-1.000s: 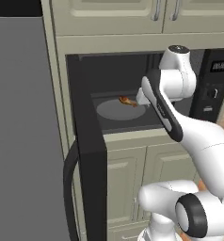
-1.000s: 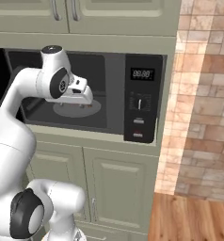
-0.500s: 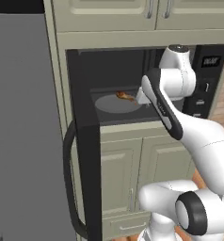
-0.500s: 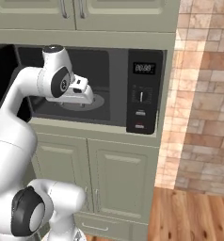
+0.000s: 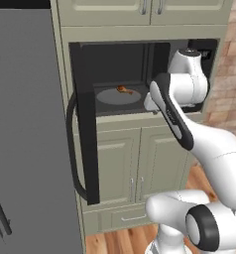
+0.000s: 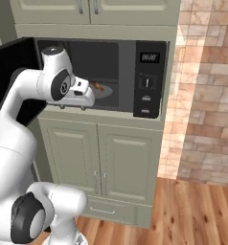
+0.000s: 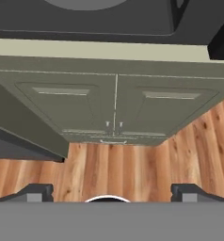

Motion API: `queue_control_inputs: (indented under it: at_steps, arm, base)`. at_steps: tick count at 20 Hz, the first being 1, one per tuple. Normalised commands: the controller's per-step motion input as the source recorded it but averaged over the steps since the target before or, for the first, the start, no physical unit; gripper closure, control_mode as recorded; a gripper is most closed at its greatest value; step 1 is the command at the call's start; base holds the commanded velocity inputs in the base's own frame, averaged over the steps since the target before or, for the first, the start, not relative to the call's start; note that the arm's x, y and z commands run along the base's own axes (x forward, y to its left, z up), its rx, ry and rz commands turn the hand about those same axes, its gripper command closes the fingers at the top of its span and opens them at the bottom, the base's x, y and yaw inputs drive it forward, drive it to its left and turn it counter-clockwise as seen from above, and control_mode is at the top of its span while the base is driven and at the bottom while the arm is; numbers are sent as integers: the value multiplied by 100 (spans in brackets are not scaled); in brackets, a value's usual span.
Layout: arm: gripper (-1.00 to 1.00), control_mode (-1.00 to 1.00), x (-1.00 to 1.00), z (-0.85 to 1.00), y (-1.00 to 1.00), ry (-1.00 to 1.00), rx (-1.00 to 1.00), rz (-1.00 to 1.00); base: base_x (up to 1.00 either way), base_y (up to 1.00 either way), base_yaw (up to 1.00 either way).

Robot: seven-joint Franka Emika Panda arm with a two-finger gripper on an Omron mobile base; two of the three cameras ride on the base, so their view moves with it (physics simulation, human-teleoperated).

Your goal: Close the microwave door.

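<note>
The microwave (image 5: 121, 63) is a black built-in box with its cavity exposed and a round grey turntable (image 5: 118, 96) carrying a small orange-brown morsel (image 5: 124, 90). The microwave door (image 5: 85, 124) stands swung out to the left, seen edge-on, its curved black handle (image 5: 70, 149) on the outer side; in the right base view the door (image 6: 15, 72) is the black panel behind the arm. The control strip (image 6: 149, 79) is at the right. My gripper (image 5: 152, 109) (image 6: 74, 106) hangs open and empty in front of the cavity's lower lip, pointing down, right of the door. In the hand view the gripper (image 7: 112, 192) has its fingertips (image 7: 38, 190) wide apart.
A tall grey fridge (image 5: 26, 129) stands left of the door. Beige cabinet doors (image 5: 140, 163) (image 7: 115, 103) sit below the microwave, more cabinets (image 6: 96, 9) above. A brick wall (image 6: 207, 95) rises at the right over a wood floor (image 7: 132, 169).
Both base pictures have shifted, with the microwave now higher and smaller, so the camera moved back. The door stays swung out; the gripper stays open near the cavity front.
</note>
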Motion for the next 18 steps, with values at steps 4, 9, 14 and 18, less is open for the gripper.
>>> queue_control_inputs:
  at_steps: [4, 9, 14, 18]
  arm:
    - [-100, -100, 0, 0, 0, 0, 0, 0]
    - [-100, -100, -28, 10, 2, -11, 0, 0]
    - [-100, -100, -99, 75, 35, -60, -2, -4]
    - [-100, -100, -100, 82, 48, -60, -4, -8]
  base:
    - [-3, 2, 0]
    - [0, 0, 0]
    - [0, 0, 0]
    - [0, 0, 0]
